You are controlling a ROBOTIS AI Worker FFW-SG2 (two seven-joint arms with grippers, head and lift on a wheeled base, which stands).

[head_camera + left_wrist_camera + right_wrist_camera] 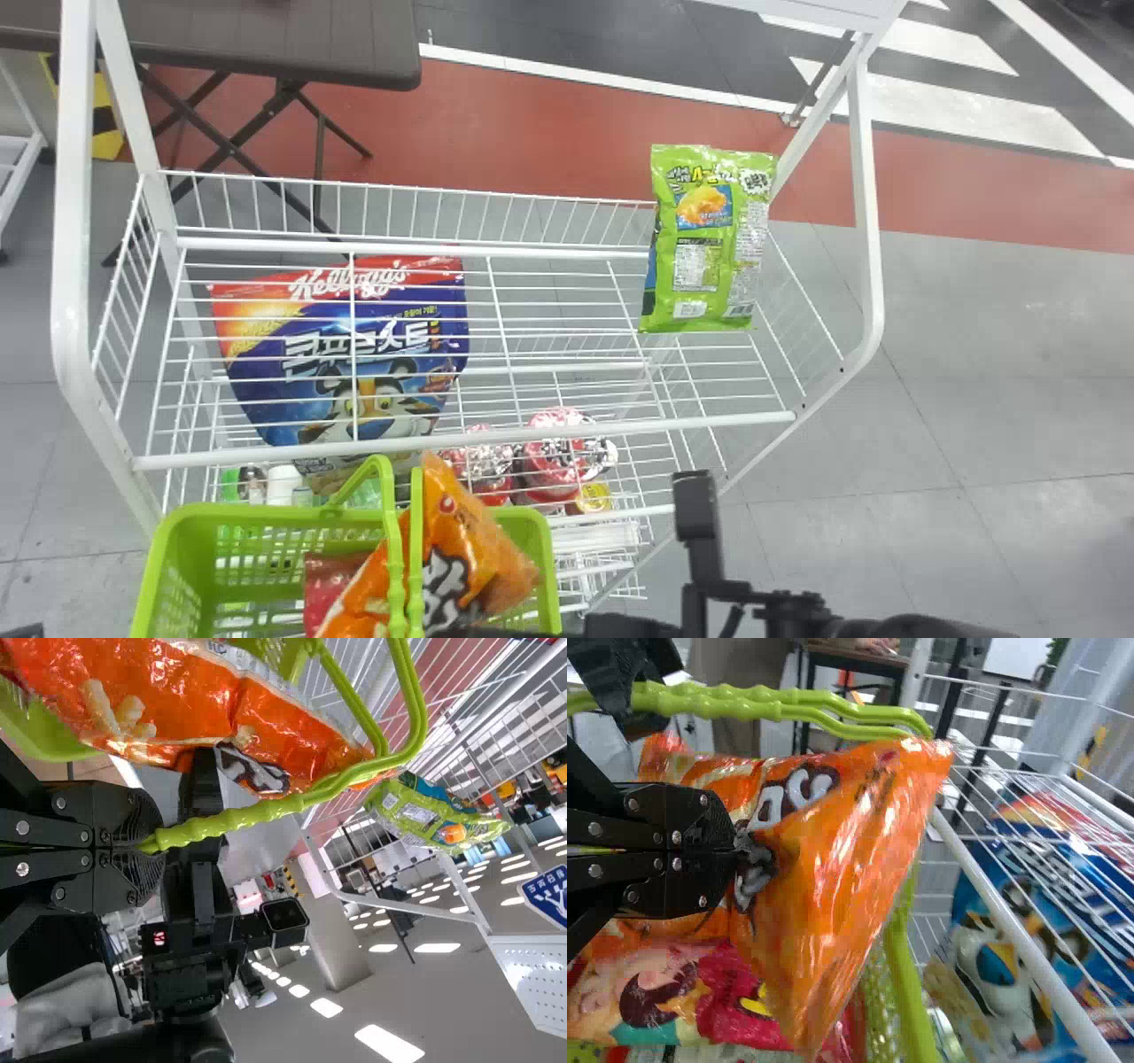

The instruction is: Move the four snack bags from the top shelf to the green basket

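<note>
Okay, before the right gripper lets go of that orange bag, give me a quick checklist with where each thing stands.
1. Left gripper shut on the basket handle: ok.
2. Right gripper holding the orange bag: ok, pinched near its printed lettering.
3. Orange bag over the green basket: ok.
4. Orange bag free of the handles: cannot tell; they cross over it in the head view, but contact is unclear.
5. Top shelf cleared of snack bags: not ok, the green bag stands at its back right.
</note>
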